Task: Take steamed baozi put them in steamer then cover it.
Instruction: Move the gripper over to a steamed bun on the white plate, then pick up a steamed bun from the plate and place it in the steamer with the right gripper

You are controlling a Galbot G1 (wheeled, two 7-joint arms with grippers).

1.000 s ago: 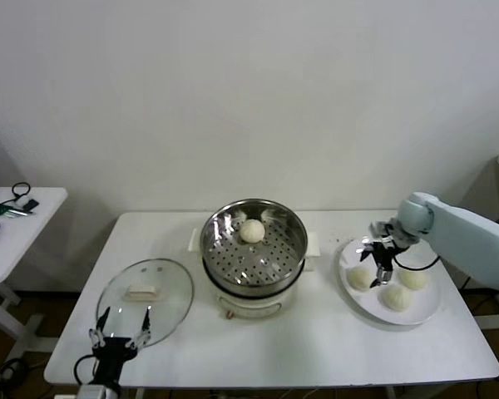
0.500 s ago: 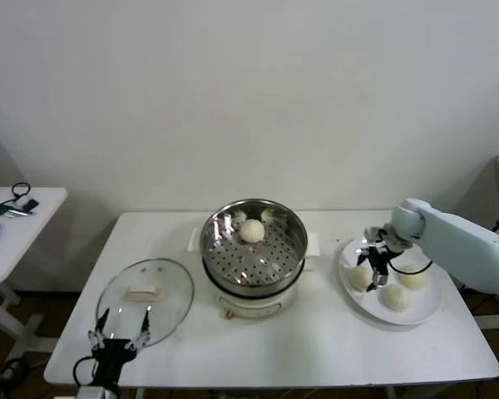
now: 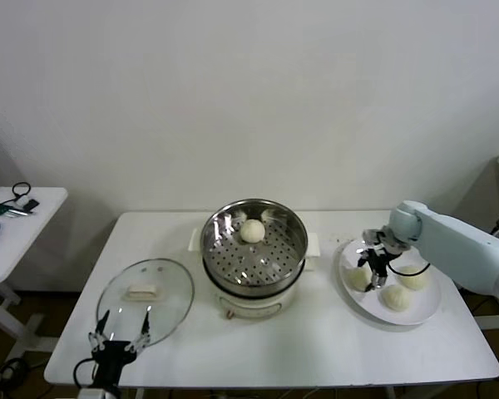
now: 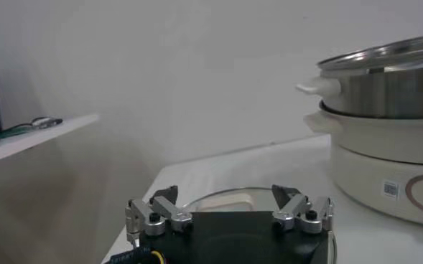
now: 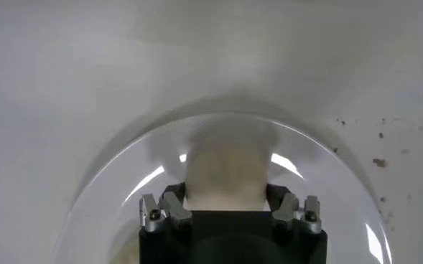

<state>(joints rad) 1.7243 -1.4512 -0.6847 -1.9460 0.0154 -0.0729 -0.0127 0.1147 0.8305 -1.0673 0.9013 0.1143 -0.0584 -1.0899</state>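
1. Four smooth, round, cream-white steamed baozi are being counted in the head view: one [image 3: 251, 231] is lying at the back of the steamer basket, and three are lying on the flat white round plate [image 3: 427, 312] at the right of the white counter [image 3: 316, 341].
2. Of the three on the plate, the left bun [image 3: 358, 278] is being gripped; the other two [image 3: 396, 297] [image 3: 414, 278] are lying just beside it, untouched.
3. One steamer [image 3: 254, 243] is standing mid-counter: a round, shiny steel basket with a perforated bottom, seated on a cream-white pot base with side handles.
4. One cover [image 3: 145, 296], a round clear glass lid with a metal rim and a cream-white rectangular handle, is lying flat on the counter left of the steamer, well apart from it.
5. The right gripper [image 3: 374, 268] is being held down over the left bun on the plate; in the right wrist view its fingers [image 5: 166, 207] are being pressed against both sides of that bun [image 5: 225, 176], grasping it.
6. The left gripper [image 3: 119, 331] is being held idle at the counter's near left edge, just before the cover, its fingers [image 4: 154, 215] spread wide and grasping nothing.
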